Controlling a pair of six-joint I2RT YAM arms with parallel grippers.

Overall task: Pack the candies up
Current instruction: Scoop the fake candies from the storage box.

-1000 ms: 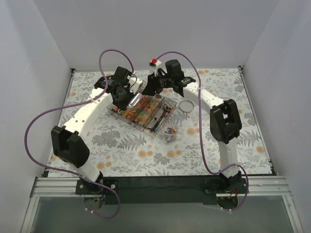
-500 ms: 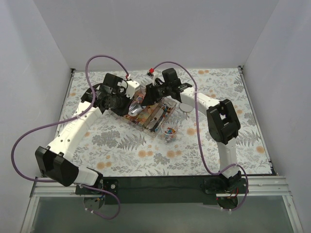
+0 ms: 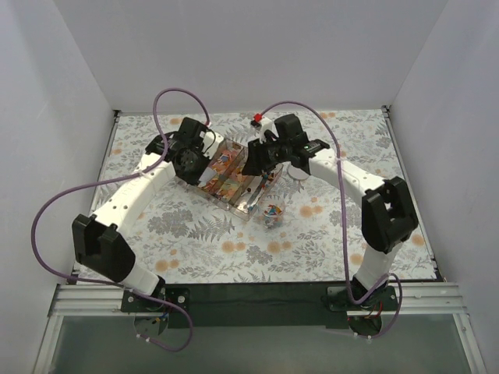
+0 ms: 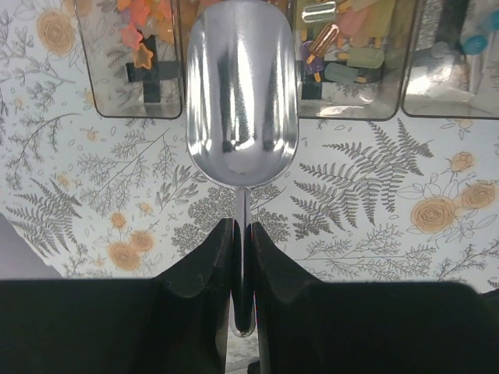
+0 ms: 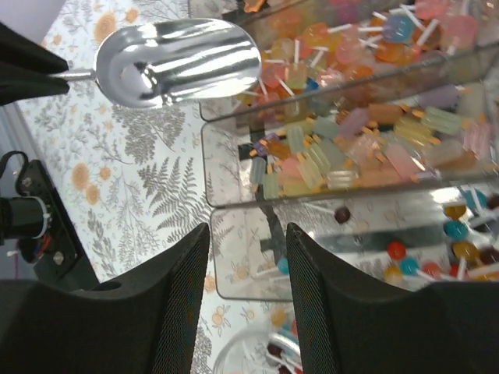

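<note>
Drawing back from the clear tray (image 5: 226, 249), my left fingers (image 4: 204, 269) stay clenched on the thin handle of the metal scoop (image 4: 242, 93). Its bowl now hangs bare and shiny over the tray's near edge, with not a sweet in it. A second ago, seen from above, that scoop was tipped down among the compartments; since then my left arm has eased it back toward the left of the frame. My right fingers (image 5: 183, 296), half apart and grasping nothing, have slid from the tray's far rim to hover over its middle, the right elbow swinging wide toward the right of the frame. The candies (image 5: 343, 148) lie heaped in the tray's compartments at the centre of the flowered counter (image 3: 203, 234). A few more sit in the small clear cup (image 3: 270, 212), just below the tray's lower right corner in the overhead view. With the scoop coming away empty, I judge the packing scarcely begun and another dip into the sweets needed.
</note>
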